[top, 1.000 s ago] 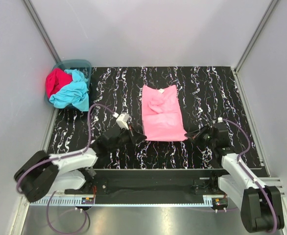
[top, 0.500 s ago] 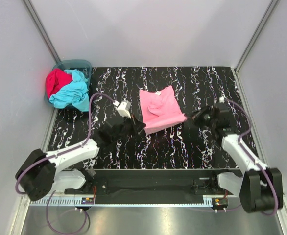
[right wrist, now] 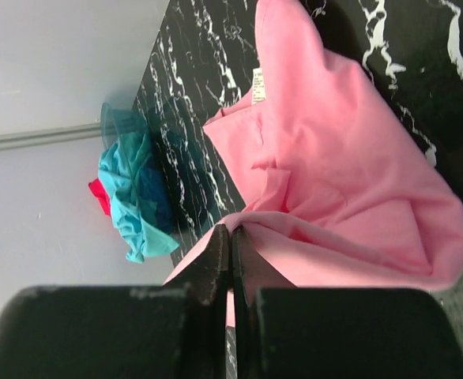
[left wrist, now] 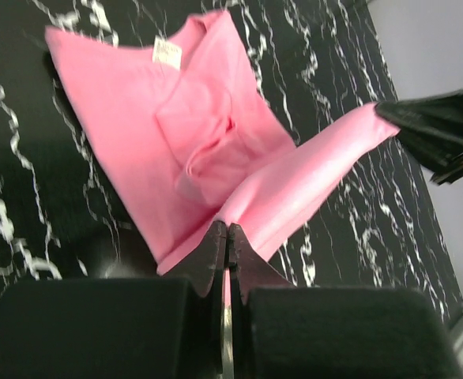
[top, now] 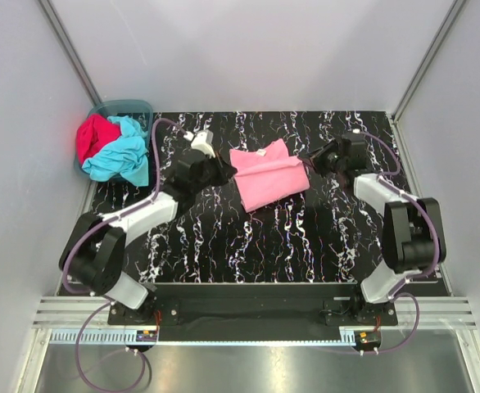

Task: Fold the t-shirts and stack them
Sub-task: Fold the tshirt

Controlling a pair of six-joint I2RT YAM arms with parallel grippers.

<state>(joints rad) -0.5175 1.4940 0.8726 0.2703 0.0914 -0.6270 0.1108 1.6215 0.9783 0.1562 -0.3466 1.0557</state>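
The light pink t-shirt (top: 266,174) lies mid-table, its near half lifted and doubled back over the far half. The white neck label (left wrist: 167,52) shows at the far end. My left gripper (top: 228,169) is shut on the shirt's left hem corner (left wrist: 227,227). My right gripper (top: 308,161) is shut on the right hem corner (right wrist: 231,229). The hem (left wrist: 310,178) stretches taut between them above the cloth. The turquoise t-shirt (top: 121,155) and the crimson red t-shirt (top: 95,135) sit bunched together at the far left.
A teal plastic basket (top: 133,106) holds the two bunched shirts in the far left corner by the wall. The black marbled tabletop (top: 305,237) is fenced by grey walls on the left, back and right.
Both grippers have carried the pink shirt's near hem away from the table's near edge toward the far side, folding the lower half over the upper. Both arms now reach far out.
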